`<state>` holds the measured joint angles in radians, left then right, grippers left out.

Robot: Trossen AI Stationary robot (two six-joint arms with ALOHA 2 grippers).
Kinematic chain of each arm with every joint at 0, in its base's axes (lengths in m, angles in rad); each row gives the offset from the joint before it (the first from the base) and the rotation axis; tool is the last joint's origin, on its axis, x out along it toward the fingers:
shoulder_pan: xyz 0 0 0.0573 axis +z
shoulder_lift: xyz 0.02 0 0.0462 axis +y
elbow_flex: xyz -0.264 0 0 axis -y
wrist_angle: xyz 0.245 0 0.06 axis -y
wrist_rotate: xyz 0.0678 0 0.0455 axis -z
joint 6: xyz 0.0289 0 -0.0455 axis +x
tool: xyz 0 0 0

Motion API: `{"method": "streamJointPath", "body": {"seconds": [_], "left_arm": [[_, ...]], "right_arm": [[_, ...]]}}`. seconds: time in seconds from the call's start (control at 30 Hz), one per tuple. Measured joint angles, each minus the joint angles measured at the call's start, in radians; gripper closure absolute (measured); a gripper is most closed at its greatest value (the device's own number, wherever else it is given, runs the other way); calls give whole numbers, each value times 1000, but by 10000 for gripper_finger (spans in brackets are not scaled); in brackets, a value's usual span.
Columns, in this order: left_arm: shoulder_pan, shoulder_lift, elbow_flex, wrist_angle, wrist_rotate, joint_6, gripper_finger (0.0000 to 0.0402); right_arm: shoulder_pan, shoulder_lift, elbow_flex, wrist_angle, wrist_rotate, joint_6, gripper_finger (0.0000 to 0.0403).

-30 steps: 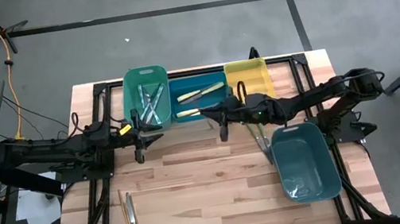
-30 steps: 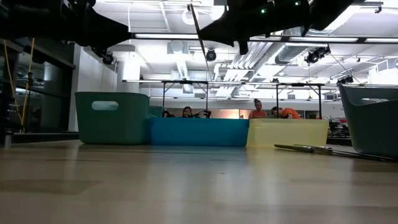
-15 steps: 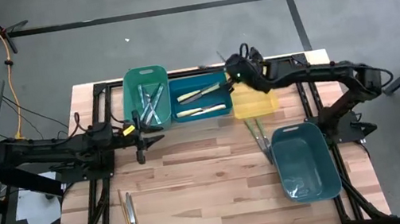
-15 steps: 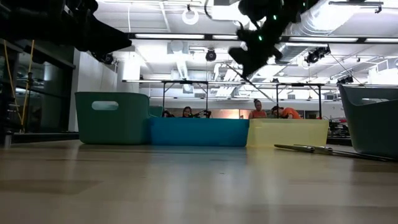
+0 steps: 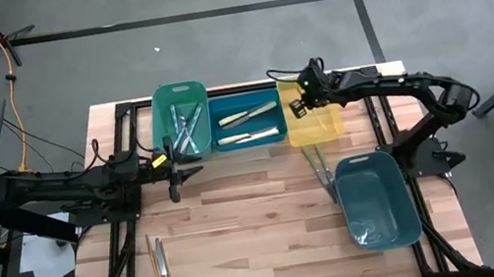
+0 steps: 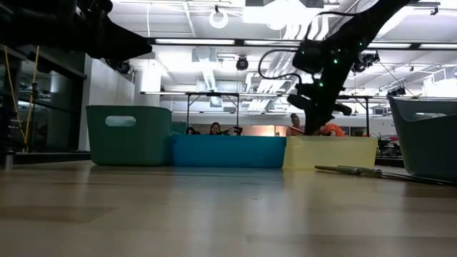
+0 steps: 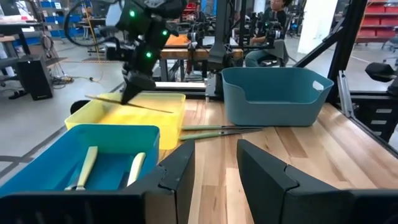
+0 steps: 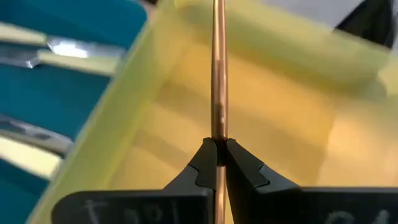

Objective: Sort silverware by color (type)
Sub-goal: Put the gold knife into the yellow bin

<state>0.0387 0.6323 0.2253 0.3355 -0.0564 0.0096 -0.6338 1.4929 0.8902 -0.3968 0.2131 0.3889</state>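
We see the right gripper (image 5: 299, 102) near the top middle of the high view, just over the left edge of the yellow bin (image 5: 311, 108). Its two fingers are pinched tight on a thin brownish utensil (image 8: 218, 74), which sticks out over the inside of the yellow bin. In the left wrist view that same utensil (image 7: 129, 104) shows in the upper left, lying slanted above the yellow bin (image 7: 127, 118). The left gripper (image 5: 173, 173) waits left of the middle of the high view, over the wooden table (image 5: 241, 229), with its fingers partly apart and nothing between them. We see four pale yellow utensils (image 5: 250, 125) in the blue bin (image 5: 246, 124) at the top middle, and more utensils (image 5: 184, 129) in the green bin (image 5: 182, 119) just left of it. Some green-handled utensils (image 5: 320, 172) lie on the table right of the middle, touching the left side of the big teal bin (image 5: 376, 200). Two more utensils (image 5: 162, 271) lie on the table at the lower left of the high view.
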Motion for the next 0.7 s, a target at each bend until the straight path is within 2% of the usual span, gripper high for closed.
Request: {"method": "streamJointPath", "body": {"seconds": [0.37, 0.7], "left_arm": [[0, 0, 0, 5, -28, 3, 289], [0, 0, 0, 5, -34, 3, 289]], "right_arm": [[-15, 0, -16, -40, -61, 24, 397], [-15, 0, -16, -17, -60, 32, 324]]}}
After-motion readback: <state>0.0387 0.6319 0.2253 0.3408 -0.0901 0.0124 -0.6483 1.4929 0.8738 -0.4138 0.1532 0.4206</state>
